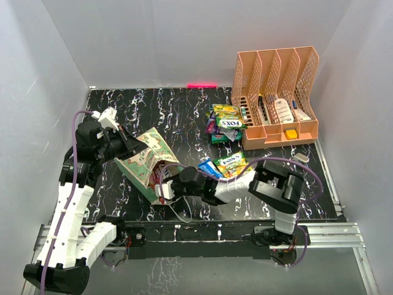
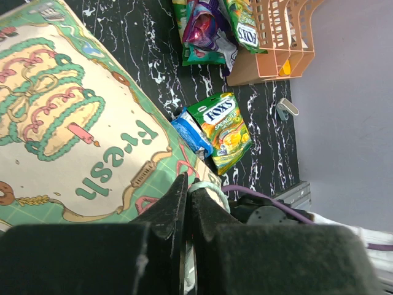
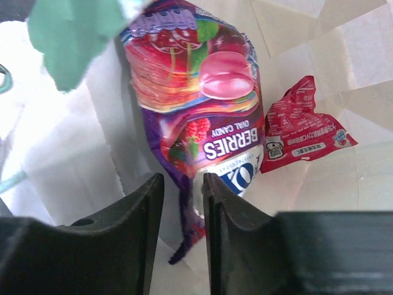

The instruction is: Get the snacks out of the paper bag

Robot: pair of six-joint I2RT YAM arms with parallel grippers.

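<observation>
The mint-green paper bag (image 1: 146, 161) lies tilted on the black table, its mouth toward the near edge. My left gripper (image 1: 126, 145) is shut on the bag's rim (image 2: 202, 183), with the patterned front panel (image 2: 73, 123) spread out before it. My right gripper (image 1: 161, 188) reaches into the bag's mouth. In the right wrist view my gripper (image 3: 183, 206) is open, and the lower edge of a purple berries packet (image 3: 196, 92) hangs between the fingers. A small pink-red packet (image 3: 304, 126) lies beside it inside the bag.
A green FOX'S packet (image 1: 230, 163) and a blue packet (image 1: 209, 167) lie right of the bag; both also show in the left wrist view, green (image 2: 224, 126) and blue (image 2: 191, 132). More packets (image 1: 224, 121) are piled against the peach organizer (image 1: 276, 92) at the back right.
</observation>
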